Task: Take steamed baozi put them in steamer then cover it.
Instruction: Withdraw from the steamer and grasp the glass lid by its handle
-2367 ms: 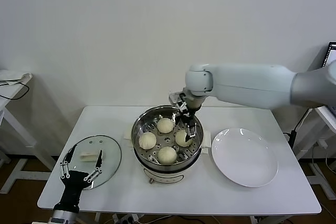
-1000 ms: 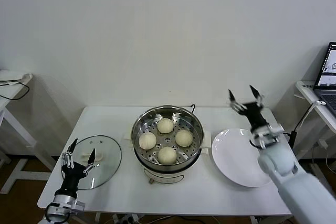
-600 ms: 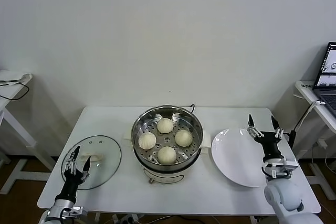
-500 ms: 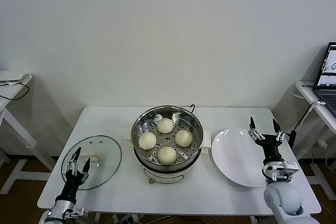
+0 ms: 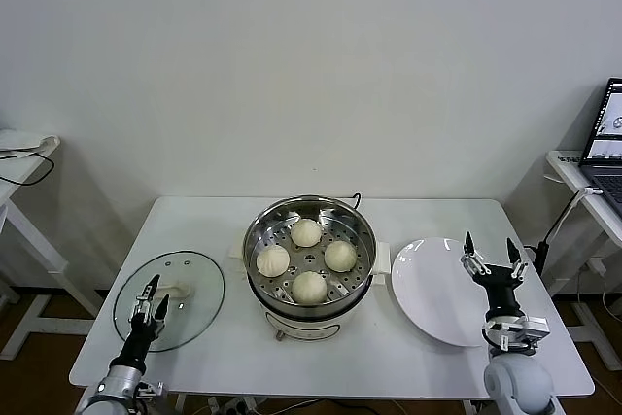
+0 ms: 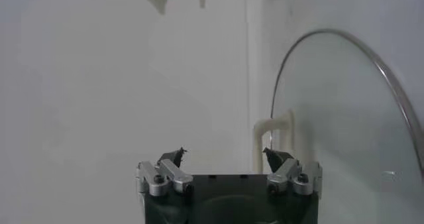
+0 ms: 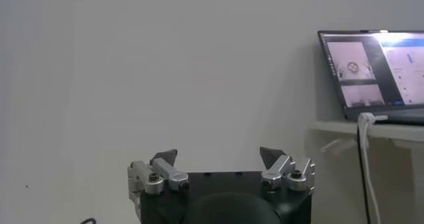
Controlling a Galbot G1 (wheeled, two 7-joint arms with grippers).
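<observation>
buns: four steamed baozi (image 5: 309, 259), round, cream-white, matte dough; all sit on the perforated tray inside the steamer, apart from each other, in a diamond layout.
steamer: round shiny stainless pot (image 5: 309, 261) on a cream-white base with side handles, at the middle of the surface (image 5: 194, 216). Top is uncovered.
tray: flat metal disc with holes, visible between the buns.
cover: round clear glass lid (image 5: 171, 298) with metal rim and cream-white oblong handle; lies flat on the surface to the robot's left of the steamer, not touching it. Left wrist view shows its curved rim and the handle (image 6: 344, 122) too.
plate: flat glossy white plate (image 5: 442, 291), round, on the surface just to the robot's right of the steamer, nothing on it.
left gripper: (image 5: 150, 302) low at the near edge of the cover, pointing level toward the wall; jaws spread wide, holding nothing. In its wrist view (image 6: 225, 156) the dark tips stand apart, with the lid handle just beyond them.
right gripper: (image 5: 490, 259) at the right edge of the plate, pointing about level toward the wall; jaws wide open, nothing between them. Wrist view (image 7: 220, 156) shows both tips apart, facing the wall.
surface: white, smooth, rectangular with rounded corners.
side: open laptop (image 7: 374, 73) on a white desk off to the robot's right, with a white cable hanging.
</observation>
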